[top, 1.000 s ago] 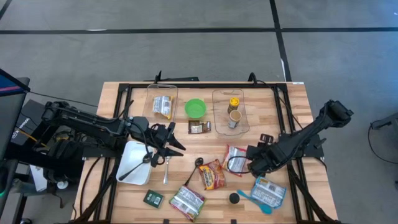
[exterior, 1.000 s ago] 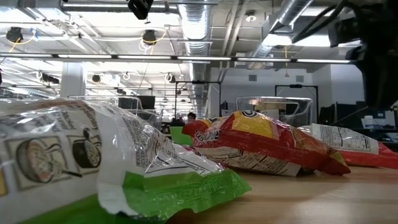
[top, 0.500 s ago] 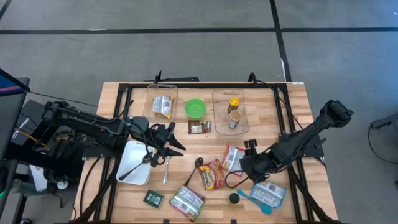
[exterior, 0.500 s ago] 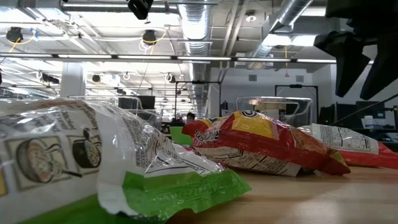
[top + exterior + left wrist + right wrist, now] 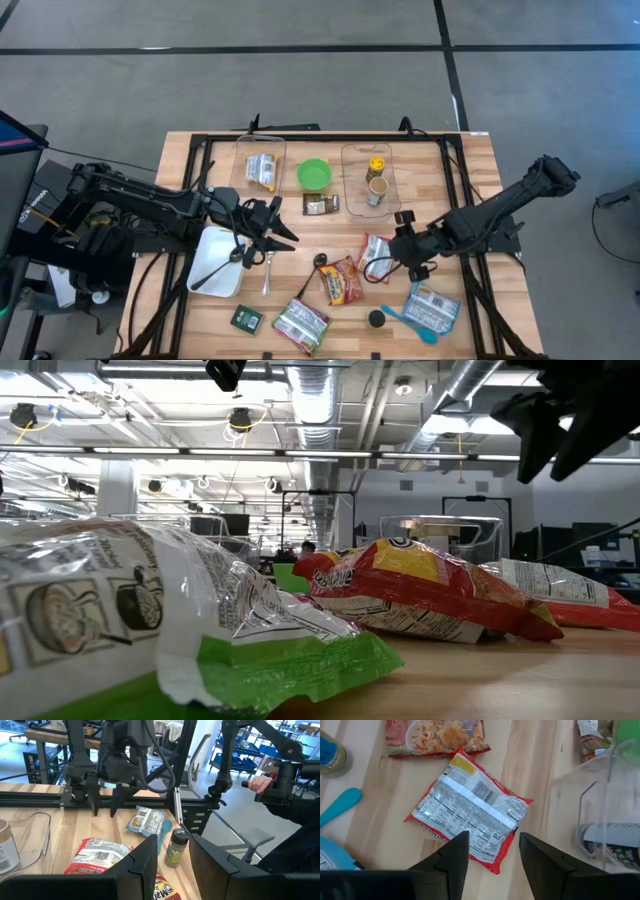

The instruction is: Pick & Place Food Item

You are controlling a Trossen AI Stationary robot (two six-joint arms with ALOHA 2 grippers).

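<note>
Red-edged noodle packet (image 5: 467,817) lies flat at table centre, so we hang our right gripper (image 5: 404,244) just at its three o'clock, jaws parted and empty; left gripper (image 5: 272,232) waits, narrowly parted.

Wooden slatted surface (image 5: 470,170) with a black frame, two clear bins (image 5: 259,165) and a green bowl (image 5: 314,175) along the far edge, white tray (image 5: 212,262) at left, snack packets (image 5: 342,281) scattered across the near middle, blue scoop (image 5: 398,316) near right.
</note>
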